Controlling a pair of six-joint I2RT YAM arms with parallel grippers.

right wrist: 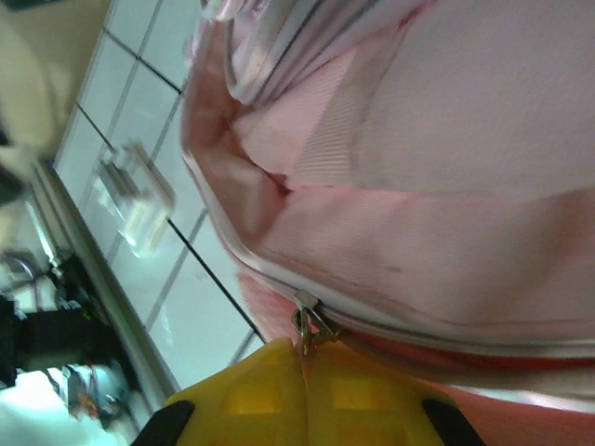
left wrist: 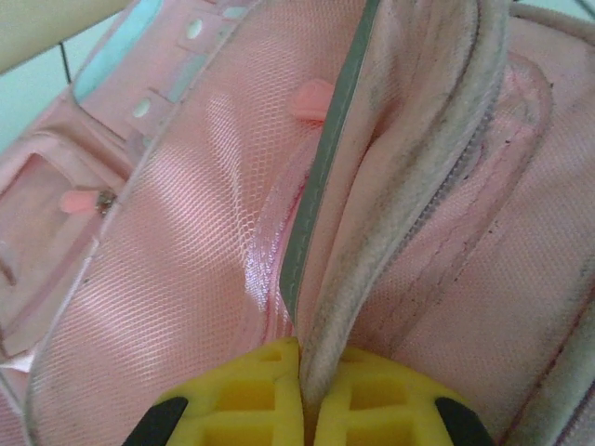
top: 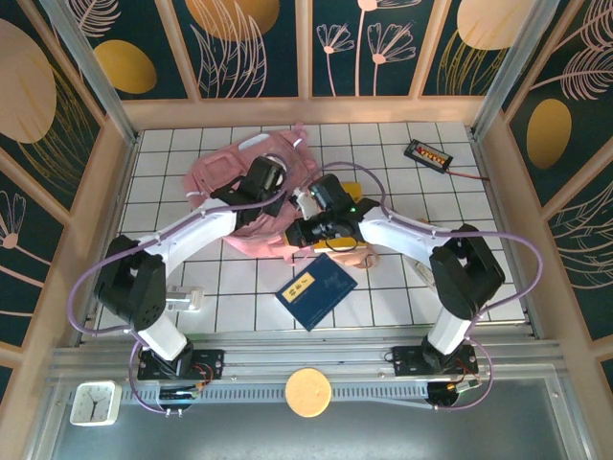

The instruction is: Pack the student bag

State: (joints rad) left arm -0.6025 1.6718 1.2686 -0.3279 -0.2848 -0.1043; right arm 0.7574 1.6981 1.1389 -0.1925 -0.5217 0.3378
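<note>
The student bag (top: 222, 177), a soft pink backpack, lies at the back middle of the tiled table. My left gripper (left wrist: 310, 376) is shut on the bag's pale piped edge (left wrist: 409, 214), next to the pink mesh lining (left wrist: 177, 279). From above, the left gripper (top: 275, 195) sits over the bag's right side. My right gripper (right wrist: 307, 358) is shut on the metal zipper pull (right wrist: 306, 325) at the bag's white zipper line (right wrist: 446, 336). Seen from above, the right gripper (top: 302, 230) is at the bag's near right corner, close to the left one.
A blue book (top: 317, 290) lies in front of the bag, with a pinkish-beige pouch (top: 361, 257) beside it. Behind my right wrist is a yellow item (top: 351, 187). A black device (top: 428, 153) with a red lead lies back right. A small clear object (top: 182, 300) rests near the left arm.
</note>
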